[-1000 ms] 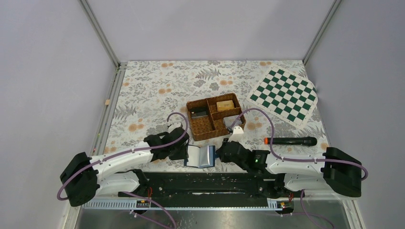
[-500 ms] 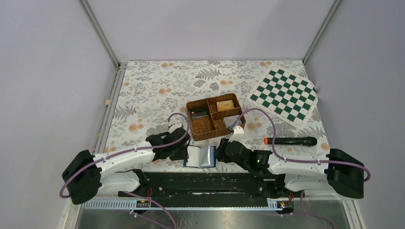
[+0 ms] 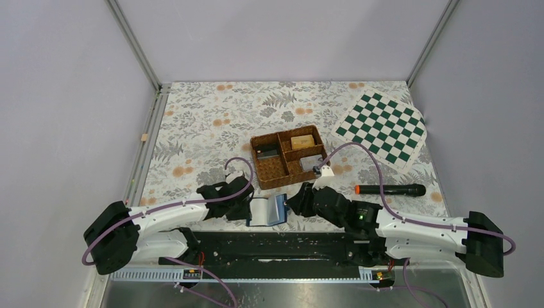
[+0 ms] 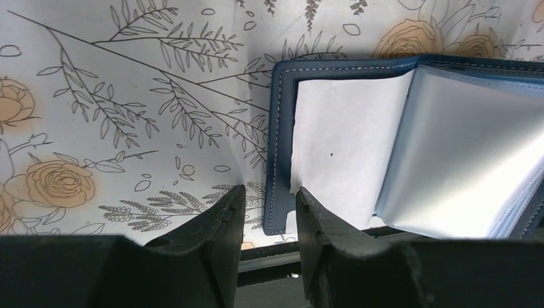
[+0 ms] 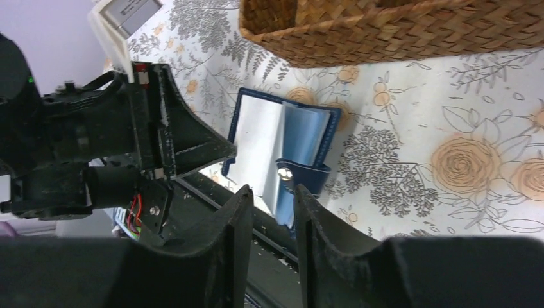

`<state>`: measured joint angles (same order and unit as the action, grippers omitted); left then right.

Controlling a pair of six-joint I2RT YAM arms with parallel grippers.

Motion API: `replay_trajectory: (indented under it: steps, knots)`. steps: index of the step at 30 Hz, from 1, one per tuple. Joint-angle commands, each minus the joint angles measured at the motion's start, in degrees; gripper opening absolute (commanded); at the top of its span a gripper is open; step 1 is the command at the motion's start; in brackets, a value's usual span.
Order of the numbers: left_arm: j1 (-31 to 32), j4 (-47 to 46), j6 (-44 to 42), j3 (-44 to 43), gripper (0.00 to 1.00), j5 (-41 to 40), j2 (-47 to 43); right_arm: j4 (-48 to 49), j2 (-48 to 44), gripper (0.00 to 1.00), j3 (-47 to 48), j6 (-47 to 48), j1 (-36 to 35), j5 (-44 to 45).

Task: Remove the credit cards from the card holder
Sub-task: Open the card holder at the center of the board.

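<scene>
The card holder [image 3: 264,212] lies open on the floral cloth near the front edge, navy outside and light blue inside. Its right flap with the snap tab [image 5: 283,172] stands raised. My left gripper [image 3: 249,208] is open at its left edge. In the left wrist view the gripper [image 4: 268,192] straddles the navy corner of the holder [image 4: 280,192], with one finger over a white page [image 4: 340,141]. My right gripper [image 3: 292,204] is at the right flap. In the right wrist view the gripper [image 5: 274,192] has that flap of the holder [image 5: 301,135] just beyond its fingertips. No loose card shows.
A brown wicker tray [image 3: 274,172] with small items stands just behind the holder, and it also shows in the right wrist view [image 5: 398,32]. A black microphone [image 3: 390,190] lies at the right and a green checkerboard [image 3: 381,128] at the back right. The black arm base rail [image 3: 276,247] runs along the front.
My right arm has risen. The holder's right flap is raised. My left gripper has stayed at the left edge.
</scene>
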<state>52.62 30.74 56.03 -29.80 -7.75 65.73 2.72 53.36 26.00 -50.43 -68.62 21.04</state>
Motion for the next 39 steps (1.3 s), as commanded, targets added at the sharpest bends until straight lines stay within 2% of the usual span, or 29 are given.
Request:
replay_trajectory:
  steps: [1, 5, 6, 9, 11, 25, 31, 39]
  knots:
    - [0.16, -3.26, 1.01, 0.75, 0.35, 1.32, -1.13, 1.52, 1.61, 0.35, 3.18, -0.55, 0.24, -3.61]
    - [0.12, -3.7, 1.01, 0.97, 0.35, 1.62, -1.35, 1.22, 6.55, 0.49, 5.6, -0.63, 0.17, -6.71]
    - [0.15, -3.72, 1.02, 1.06, 0.35, 1.65, -1.32, 1.79, 7.34, 0.49, 5.77, -0.92, 0.23, -7.45]
    - [0.15, -3.65, 1.12, 1.35, 0.35, 1.77, -1.33, 5.5, 8.13, 0.36, 5.08, -1.12, 0.08, -8.99]
    - [0.15, -3.7, 1.18, 1.62, 0.35, 1.73, -1.6, 5.52, 9.17, 0.35, 5.04, -1.5, 0.04, -7.71]
    - [0.17, -3.43, 1.65, 2.47, 0.35, 1.51, -2.06, 9.1, 17.67, 0.39, -0.17, -4.25, 0.15, -5.04]
    - [0.16, -3.39, 1.8, 2.38, 0.35, 1.61, -1.93, 10.19, 19.12, 0.52, -0.21, -4.2, 0.15, -5.13]
    - [0.13, -3.41, 1.76, 2.3, 0.35, 1.77, -2.49, 14.71, 22.25, 0.52, 1.03, -3.98, 0.15, -8.31]
